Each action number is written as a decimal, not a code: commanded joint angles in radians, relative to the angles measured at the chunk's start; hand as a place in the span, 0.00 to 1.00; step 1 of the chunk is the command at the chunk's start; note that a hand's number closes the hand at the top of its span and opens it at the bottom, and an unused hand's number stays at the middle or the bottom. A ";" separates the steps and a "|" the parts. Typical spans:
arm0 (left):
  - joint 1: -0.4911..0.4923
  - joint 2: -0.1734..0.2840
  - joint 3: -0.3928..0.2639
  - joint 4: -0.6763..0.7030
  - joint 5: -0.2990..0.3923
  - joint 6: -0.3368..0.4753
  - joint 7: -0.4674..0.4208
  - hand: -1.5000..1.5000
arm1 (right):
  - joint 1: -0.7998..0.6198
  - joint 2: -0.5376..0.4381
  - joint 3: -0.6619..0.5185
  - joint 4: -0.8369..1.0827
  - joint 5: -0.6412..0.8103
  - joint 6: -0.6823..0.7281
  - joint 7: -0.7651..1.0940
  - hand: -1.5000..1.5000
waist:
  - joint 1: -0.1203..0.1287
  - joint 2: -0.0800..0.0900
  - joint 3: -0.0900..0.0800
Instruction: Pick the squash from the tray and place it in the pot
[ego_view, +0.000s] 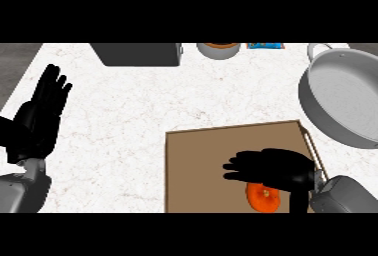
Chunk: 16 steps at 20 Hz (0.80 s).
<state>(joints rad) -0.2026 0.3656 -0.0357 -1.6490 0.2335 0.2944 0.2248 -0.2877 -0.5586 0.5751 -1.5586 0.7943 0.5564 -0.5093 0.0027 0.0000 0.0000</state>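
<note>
An orange squash (263, 198) lies near the front of the brown tray (199, 165). My right hand (269, 167) hovers directly over it, fingers pointing left and slightly curled, hiding the squash's upper part; nothing is held. The large grey pot (347, 100) stands at the right edge of the white counter, beyond the tray's far right corner. My left hand (40, 115) rests at the left edge, fingers straight and pointing up.
A dark grey box (140, 54) sits at the back of the counter. Beside it are a small bowl with something orange-brown inside (218, 50) and a blue packet (266, 45). Bare white counter (125, 115) stretches between the left hand and the tray.
</note>
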 joint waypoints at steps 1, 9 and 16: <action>-0.022 -0.029 0.030 0.055 -0.026 -0.041 -0.029 0.50 | 0.026 0.027 -0.028 0.030 0.071 0.004 -0.049 0.00 | -0.003 0.000 0.000; 0.031 -0.106 -0.020 0.046 -0.085 -0.025 -0.065 0.50 | -0.002 0.062 0.050 0.076 0.177 -0.098 -0.154 1.00 | 0.000 0.001 0.000; 0.032 -0.078 0.049 -0.021 -0.093 -0.067 -0.014 0.50 | -0.030 0.115 0.005 0.191 0.225 -0.116 -0.249 1.00 | 0.002 0.000 0.000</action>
<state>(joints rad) -0.1957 0.3085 0.0167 -1.6434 0.1704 0.2292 0.2248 -0.2987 -0.4649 0.5939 -1.4246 0.9847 0.4189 -0.6913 0.0043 -0.0043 -0.0032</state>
